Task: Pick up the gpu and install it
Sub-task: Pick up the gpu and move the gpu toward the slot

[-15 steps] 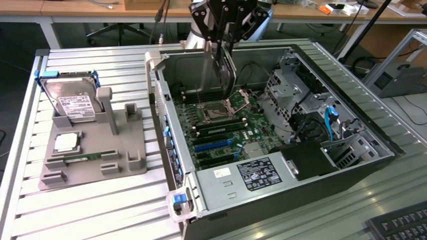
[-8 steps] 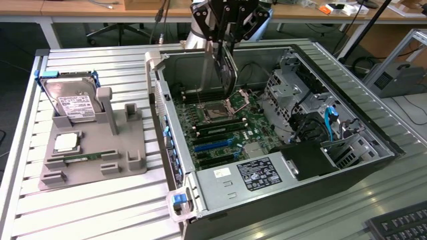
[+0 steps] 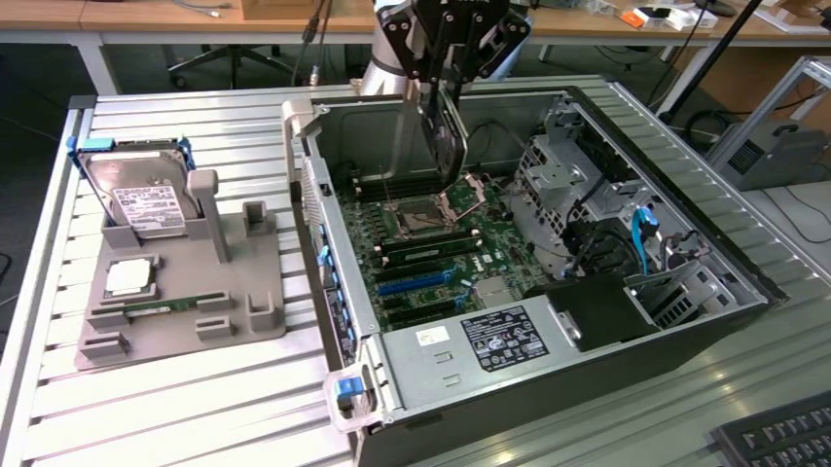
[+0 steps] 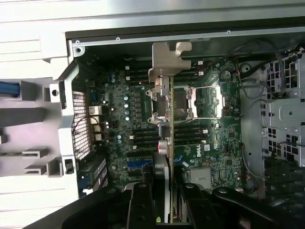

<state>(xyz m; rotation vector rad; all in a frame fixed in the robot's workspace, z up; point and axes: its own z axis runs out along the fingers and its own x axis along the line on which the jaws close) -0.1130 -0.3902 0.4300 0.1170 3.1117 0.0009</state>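
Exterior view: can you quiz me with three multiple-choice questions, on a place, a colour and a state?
1. Where is the flat green-and-black gpu card? A) lying on the floor B) held upright over the green motherboard C) in a drawer
2. What colour is the plastic parts holder? A) grey B) red C) yellow
3. The black robot gripper is: A) open, empty B) shut on the gpu C) shut on nothing
B: it hangs edge-on above the board. A: plain grey. B: it clamps the card's edge.

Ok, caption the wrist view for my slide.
Jaws hold the graphics card edge-on over the motherboard inside the open computer case.
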